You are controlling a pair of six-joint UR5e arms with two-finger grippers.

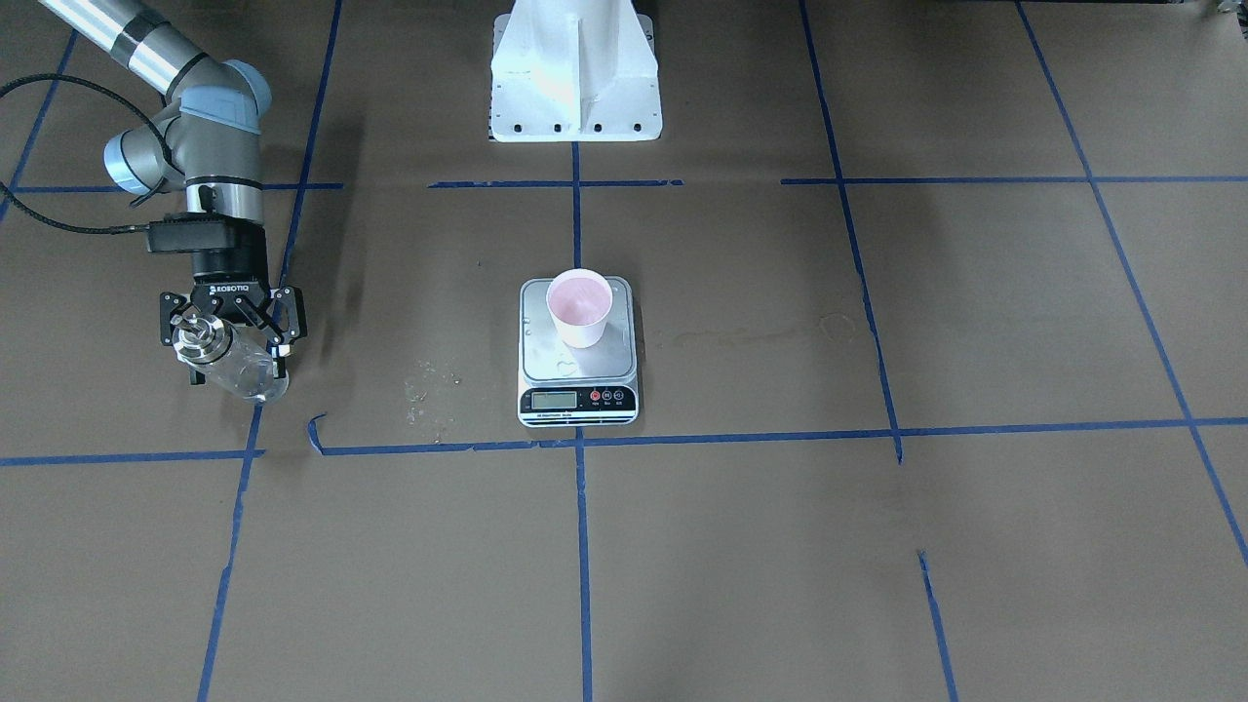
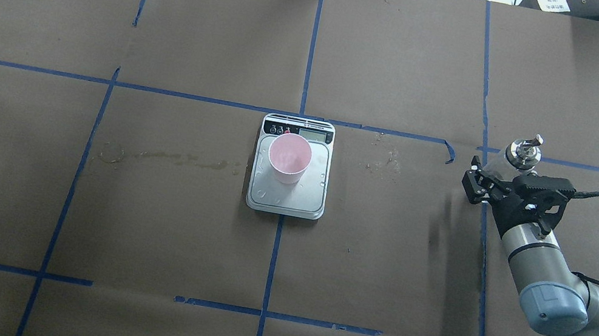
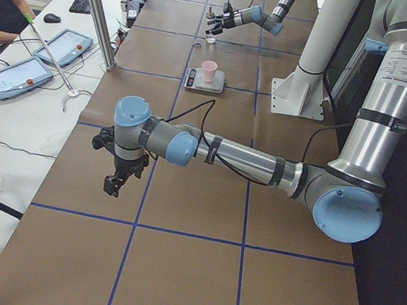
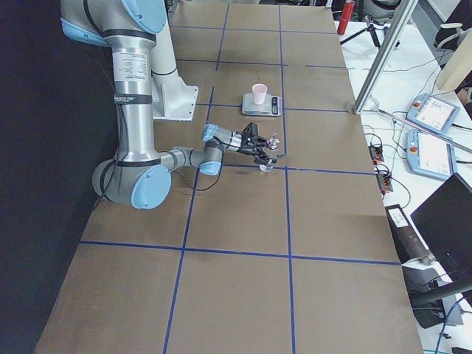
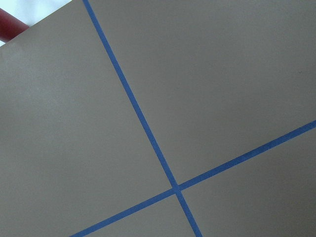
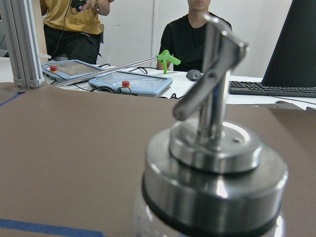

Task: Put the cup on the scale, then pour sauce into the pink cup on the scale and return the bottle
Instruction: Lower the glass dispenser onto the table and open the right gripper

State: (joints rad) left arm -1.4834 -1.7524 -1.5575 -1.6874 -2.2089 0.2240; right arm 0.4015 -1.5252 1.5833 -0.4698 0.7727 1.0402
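The cup [image 1: 579,307], white outside and pink inside, stands upright on the silver scale [image 1: 585,369] at the table's middle; both also show in the overhead view, the cup [image 2: 289,157] on the scale [image 2: 284,199]. The clear glass bottle [image 1: 239,363] with metal cap and spout stands upright near the table's right side, far from the scale. My right gripper [image 1: 238,372] is open, with its fingers on either side of the bottle. The right wrist view shows the bottle's cap [image 6: 212,163] close up. My left gripper [image 3: 116,183] hangs over bare table far to the left; it is open.
Blue tape lines cross the brown table cover. Dried stains [image 2: 166,157] lie left of the scale and crumbs [image 2: 384,158] to its right. The white robot base [image 1: 575,78] stands at the table's near edge. Operators and tablets [image 3: 16,74] are beyond the far edge.
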